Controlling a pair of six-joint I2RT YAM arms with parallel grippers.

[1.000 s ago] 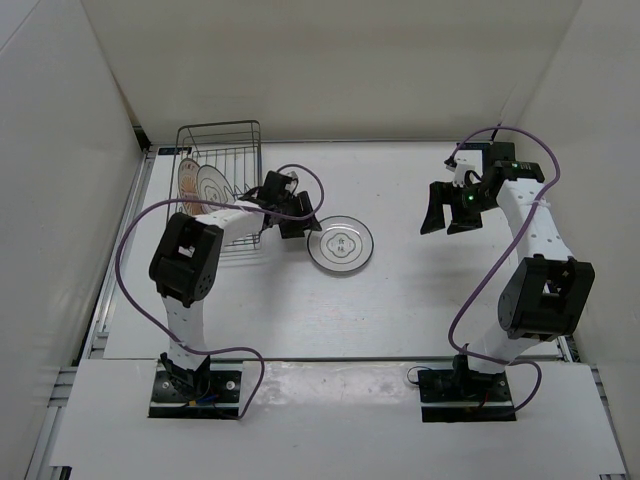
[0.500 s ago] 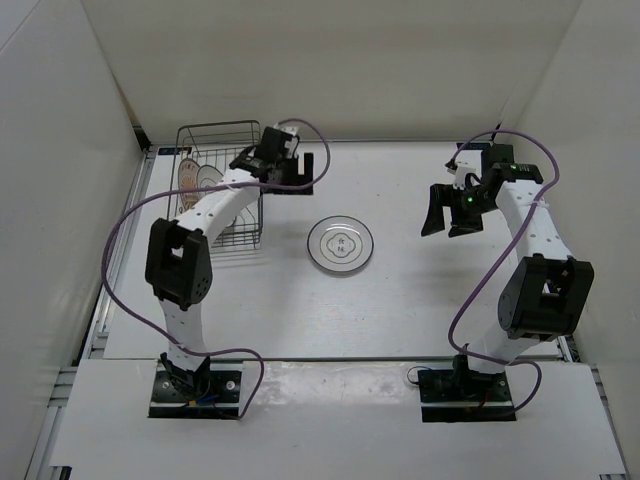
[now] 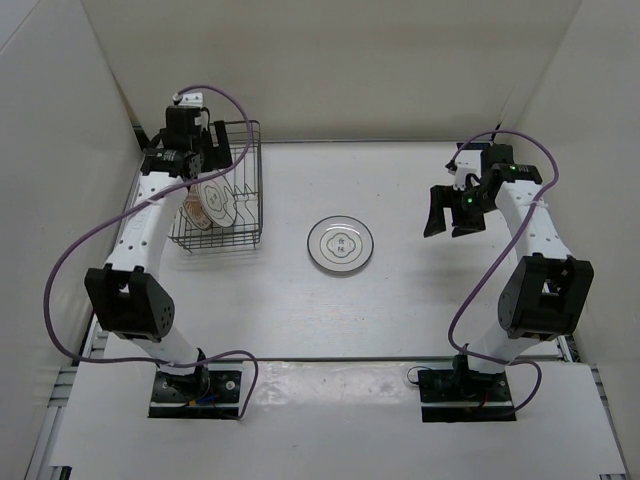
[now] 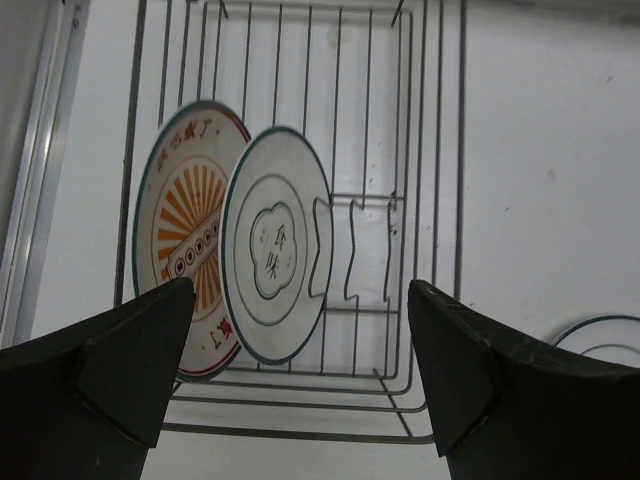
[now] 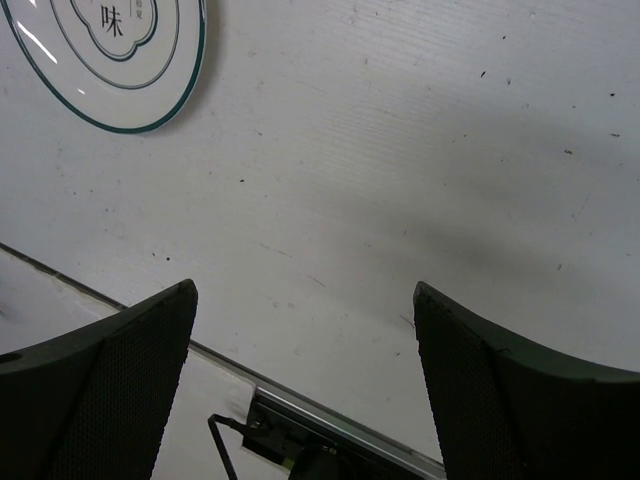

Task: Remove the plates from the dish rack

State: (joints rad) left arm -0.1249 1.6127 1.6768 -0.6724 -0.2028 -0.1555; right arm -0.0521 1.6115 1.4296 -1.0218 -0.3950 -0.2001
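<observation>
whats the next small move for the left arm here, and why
Probably lower the open left gripper straight down to straddle the rim of the white plate. It stands upright in the dish rack, overlapping the orange-patterned plate, and sits between the fingers in the wrist view. Another plate already lies flat on the table.

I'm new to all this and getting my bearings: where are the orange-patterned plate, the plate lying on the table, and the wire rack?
orange-patterned plate (image 4: 185, 235), left wrist view, its sunburst centre.
plate on the table (image 3: 340, 244), top view, its centre mark.
wire rack (image 3: 256, 200), top view, its right wall.
</observation>
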